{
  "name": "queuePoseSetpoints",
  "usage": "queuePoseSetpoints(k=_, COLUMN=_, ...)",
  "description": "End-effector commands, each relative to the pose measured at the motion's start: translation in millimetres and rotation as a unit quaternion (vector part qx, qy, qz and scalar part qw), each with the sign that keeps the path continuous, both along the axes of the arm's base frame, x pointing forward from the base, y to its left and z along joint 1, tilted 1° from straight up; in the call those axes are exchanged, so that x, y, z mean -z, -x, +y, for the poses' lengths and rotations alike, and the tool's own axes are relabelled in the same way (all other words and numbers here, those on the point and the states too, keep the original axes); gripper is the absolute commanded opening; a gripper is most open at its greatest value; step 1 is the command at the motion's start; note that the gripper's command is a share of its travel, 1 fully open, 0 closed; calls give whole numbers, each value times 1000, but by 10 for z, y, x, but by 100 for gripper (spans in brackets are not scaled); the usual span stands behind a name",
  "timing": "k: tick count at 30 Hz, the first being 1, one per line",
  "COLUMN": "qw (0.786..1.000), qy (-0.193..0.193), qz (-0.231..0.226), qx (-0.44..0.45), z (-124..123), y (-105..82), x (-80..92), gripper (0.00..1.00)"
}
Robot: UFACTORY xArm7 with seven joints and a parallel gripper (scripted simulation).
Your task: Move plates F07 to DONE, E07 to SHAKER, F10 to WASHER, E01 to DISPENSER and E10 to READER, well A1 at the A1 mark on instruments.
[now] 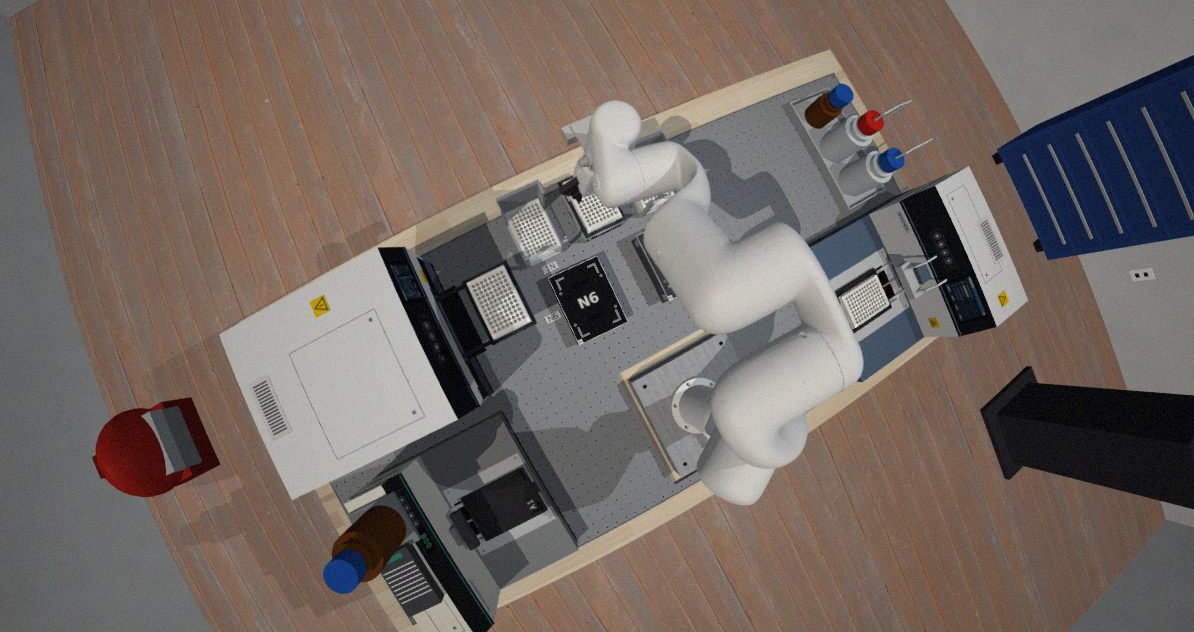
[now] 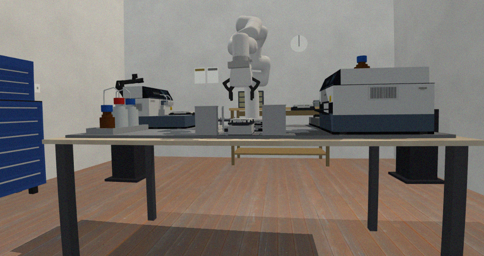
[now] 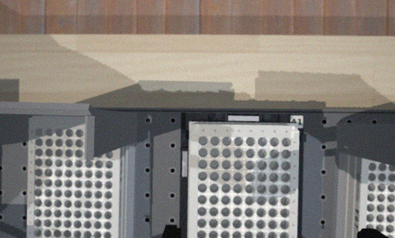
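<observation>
The gripper [image 2: 240,91] is hanging spread and empty directly above a plate [image 3: 242,177] sitting in the nest between the two stack racks, probably RG; the plate's long axis is running near-to-far beneath the fingers.

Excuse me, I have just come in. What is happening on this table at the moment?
A white robot arm is working on a bench of laboratory instruments that hold white well plates. Its end effector is open and holds nothing. It hangs above a plate that sits in a small nest between two grey stack racks at the table edge. Another plate lies at the big white instrument, and the black N6 nest has no plate.
</observation>
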State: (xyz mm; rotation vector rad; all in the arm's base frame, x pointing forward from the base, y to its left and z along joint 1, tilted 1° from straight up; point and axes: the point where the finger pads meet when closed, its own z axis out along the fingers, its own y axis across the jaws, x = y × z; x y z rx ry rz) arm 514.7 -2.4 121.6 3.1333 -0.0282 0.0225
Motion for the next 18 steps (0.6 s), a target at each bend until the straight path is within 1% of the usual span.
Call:
queuePoseSetpoints(k=1, qw=1000, qy=0, qz=-3, qx=0, z=-1, y=-18, x=-58, gripper=100)
queuePoseSetpoints(k=6, qw=1000, qy=0, qz=-3, qx=0, z=0, y=-17, x=-98, gripper=100)
queuePoseSetpoints(k=18, qw=1000, qy=0, qz=-3, qx=0, z=1, y=-14, x=-258, gripper=100)
